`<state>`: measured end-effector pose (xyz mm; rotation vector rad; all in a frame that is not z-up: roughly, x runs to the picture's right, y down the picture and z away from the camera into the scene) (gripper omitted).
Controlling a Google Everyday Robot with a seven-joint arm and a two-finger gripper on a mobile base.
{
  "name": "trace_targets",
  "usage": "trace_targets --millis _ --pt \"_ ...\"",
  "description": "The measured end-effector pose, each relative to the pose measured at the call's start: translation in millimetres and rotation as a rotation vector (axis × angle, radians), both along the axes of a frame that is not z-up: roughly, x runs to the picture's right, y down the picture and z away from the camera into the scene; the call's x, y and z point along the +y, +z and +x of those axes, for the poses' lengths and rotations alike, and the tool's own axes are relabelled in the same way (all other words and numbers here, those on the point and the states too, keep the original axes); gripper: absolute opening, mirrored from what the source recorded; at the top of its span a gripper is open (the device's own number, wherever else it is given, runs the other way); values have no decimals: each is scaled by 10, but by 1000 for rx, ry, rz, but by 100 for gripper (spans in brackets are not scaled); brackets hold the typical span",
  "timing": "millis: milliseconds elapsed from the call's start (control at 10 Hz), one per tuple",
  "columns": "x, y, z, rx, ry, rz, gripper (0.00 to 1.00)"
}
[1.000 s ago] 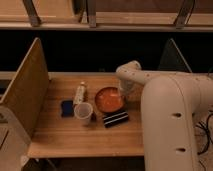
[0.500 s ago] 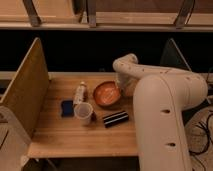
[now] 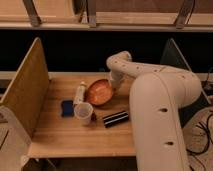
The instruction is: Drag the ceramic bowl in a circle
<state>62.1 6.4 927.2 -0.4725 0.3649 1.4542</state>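
1. The ceramic bowl (image 3: 99, 92) is held above the wooden table (image 3: 65, 132), a little left of the frame's centre, and looks tipped, its orange inside facing the camera.
2. The gripper (image 3: 116, 85) is at the bowl's right rim, just right of the frame's centre, where the white arm (image 3: 150, 100) bends down to the table. It is closed, gripping the bowl by the rim.
3. The arm fills the lower right of the frame and curves up and left to a rounded elbow above the bowl.
4. Just left of the bowl lies a white bottle (image 3: 79, 93), running along the bowl's left edge and close to touching it.
5. Below the bowl, toward lower left, stands a whitish plastic cup (image 3: 83, 113), near the bowl's lower edge.
6. Left of the cup lies a blue thing (image 3: 67, 108), just beside it.
7. Lower right of the bowl lies a black striped bar (image 3: 115, 118), apart from the bowl and right of the cup.
8. A tan side panel (image 3: 25, 85) stands along the table's left edge.
9. Against half a second ago, the bowl has moved left and slightly up the frame, now closer to the bottle and farther from the black bar; the gripper has gone with it, keeping to its right rim.
10. The cup, bottle, blue thing and bar lie where they lay before.
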Motion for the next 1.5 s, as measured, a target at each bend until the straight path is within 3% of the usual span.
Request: trace_targets --millis 300,600,700,900,1100,1300,1400,1500 --pt "354 -92 197 39 13 -47 0" --pt "673 -70 608 123 94 -102 0" --pt "672 -38 720 144 118 -101 0" --pt "465 45 831 170 137 -65 0" --pt "242 90 711 158 116 -31 0" --pt "68 80 402 107 76 -5 0" --pt "59 61 325 92 64 -3 3" --pt "106 5 279 79 59 -12 14"
